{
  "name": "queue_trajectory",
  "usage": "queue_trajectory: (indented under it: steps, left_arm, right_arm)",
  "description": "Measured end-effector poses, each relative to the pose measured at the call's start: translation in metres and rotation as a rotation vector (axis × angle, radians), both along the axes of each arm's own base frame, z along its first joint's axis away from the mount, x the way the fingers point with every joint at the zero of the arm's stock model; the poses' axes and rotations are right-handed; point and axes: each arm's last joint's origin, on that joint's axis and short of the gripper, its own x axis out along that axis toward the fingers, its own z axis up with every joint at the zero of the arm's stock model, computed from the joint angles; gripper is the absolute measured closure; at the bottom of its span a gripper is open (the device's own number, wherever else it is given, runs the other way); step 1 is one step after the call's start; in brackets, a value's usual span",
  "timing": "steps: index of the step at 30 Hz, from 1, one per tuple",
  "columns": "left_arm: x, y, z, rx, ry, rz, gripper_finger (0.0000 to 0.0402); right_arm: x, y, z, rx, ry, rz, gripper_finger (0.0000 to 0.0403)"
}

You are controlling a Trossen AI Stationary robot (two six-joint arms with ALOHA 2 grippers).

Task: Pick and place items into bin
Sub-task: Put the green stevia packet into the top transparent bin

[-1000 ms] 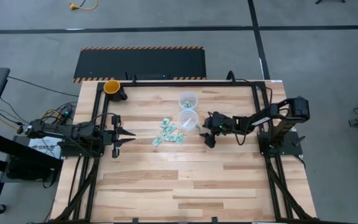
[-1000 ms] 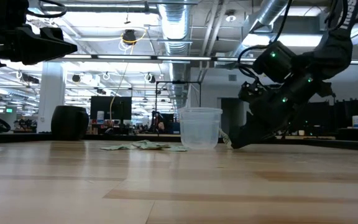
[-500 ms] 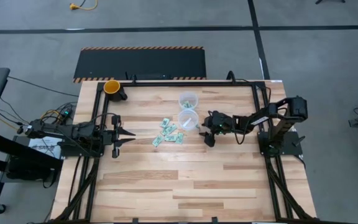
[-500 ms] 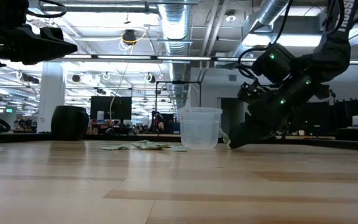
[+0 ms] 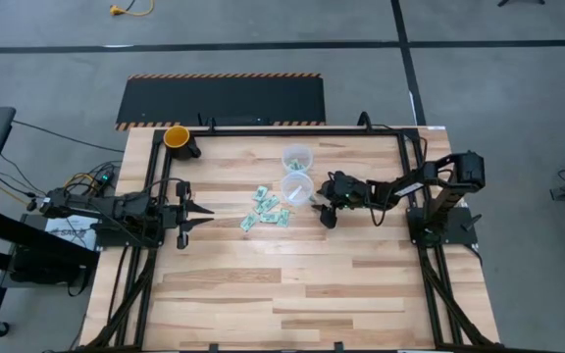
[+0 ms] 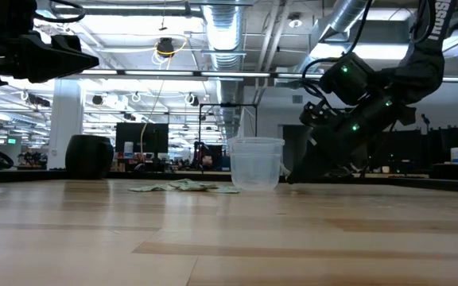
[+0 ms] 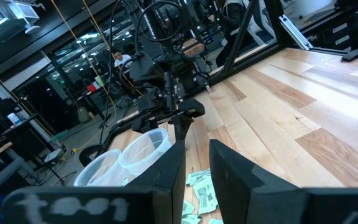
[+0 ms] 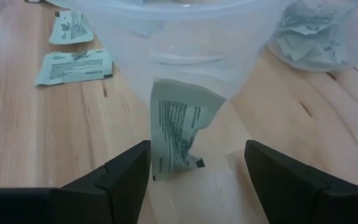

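Green-and-white packet [image 8: 178, 127] leaning against the near cup [image 5: 297, 187], right gripper [image 5: 326, 213] closing in.
Over the last second the right gripper has crept toward that cup, fingers spread wide and holding nothing, so a grasp looks imminent. More packets [image 5: 267, 210] lie scattered beside the cup; the left gripper [image 5: 204, 210] waits well away, fingers parted, empty.
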Motion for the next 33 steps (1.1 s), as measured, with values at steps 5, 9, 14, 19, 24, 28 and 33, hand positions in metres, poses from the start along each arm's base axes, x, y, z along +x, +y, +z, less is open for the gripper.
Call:
queue_trajectory:
  steps: [5, 9, 14, 19, 24, 28, 33]
  left_arm:
    - [0.0000, 0.0000, -0.0001, 0.000, 0.001, 0.000, 0.0340]
    - [0.0000, 0.0000, -0.0001, 0.000, 0.000, 0.000, 0.0340]
    - [0.0000, 0.0000, 0.0000, 0.000, 0.000, 0.000, 0.0340]
    - [0.0000, 0.0000, -0.0001, 0.000, 0.001, 0.000, 0.0340]
    - [0.0000, 0.0000, -0.0002, 0.000, 0.001, 0.000, 0.0340]
    - [0.0000, 0.0000, -0.0001, 0.000, 0.001, 0.000, 0.0340]
    - [0.0000, 0.0000, 0.0000, 0.000, 0.000, 0.000, 0.0340]
  right_arm:
    - [-0.0007, 0.0002, -0.0008, 0.003, 0.012, 0.000, 0.0159]
    - [-0.0019, 0.0004, -0.0022, 0.007, 0.033, 0.000, 0.0195]
    - [-0.0032, 0.0008, -0.0036, 0.013, 0.052, 0.003, 0.0261]
    - [-0.0035, 0.0008, -0.0038, 0.014, 0.058, 0.003, 0.0334]
    - [-0.0037, 0.0011, -0.0040, 0.017, 0.066, 0.004, 0.0394]
    - [-0.0038, 0.0011, -0.0040, 0.018, 0.068, 0.004, 0.0389]
    - [-0.0039, 0.0014, -0.0041, 0.020, 0.070, 0.004, 0.0399]
